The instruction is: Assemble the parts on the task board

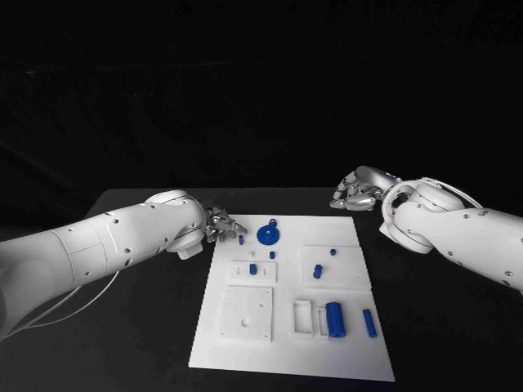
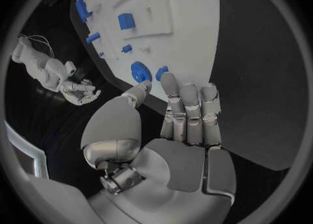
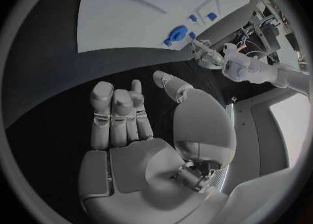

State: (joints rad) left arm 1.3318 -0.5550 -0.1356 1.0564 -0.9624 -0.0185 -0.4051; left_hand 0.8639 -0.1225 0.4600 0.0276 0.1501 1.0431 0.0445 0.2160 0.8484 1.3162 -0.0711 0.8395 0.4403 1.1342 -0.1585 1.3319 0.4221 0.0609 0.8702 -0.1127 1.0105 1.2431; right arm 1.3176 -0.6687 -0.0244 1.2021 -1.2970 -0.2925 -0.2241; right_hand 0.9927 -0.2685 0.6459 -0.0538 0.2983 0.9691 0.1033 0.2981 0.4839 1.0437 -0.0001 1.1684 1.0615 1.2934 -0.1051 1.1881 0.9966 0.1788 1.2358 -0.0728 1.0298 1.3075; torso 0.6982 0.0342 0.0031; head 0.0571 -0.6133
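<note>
The white task board [image 1: 291, 359] lies in the middle of the table. A round blue part [image 1: 270, 237] sits near its far edge, with a small blue peg [image 1: 240, 239] beside it. Smaller blue parts [image 1: 318, 270] stand mid-board, and a thick blue cylinder [image 1: 335, 318] lies beside a slimmer one [image 1: 368, 322] near the front right. My left hand [image 1: 223, 224] hovers at the board's far left corner, fingers extended [image 2: 189, 109] and holding nothing, just short of the round part [image 2: 140, 71]. My right hand [image 1: 362, 189] is off the board beyond its far right corner, empty [image 3: 137, 130].
Raised white fixtures sit on the board: a square plate [image 1: 248, 311] at the front left and a slotted holder [image 1: 303, 317] beside the cylinders. Black table surface [image 1: 132, 343] surrounds the board on all sides.
</note>
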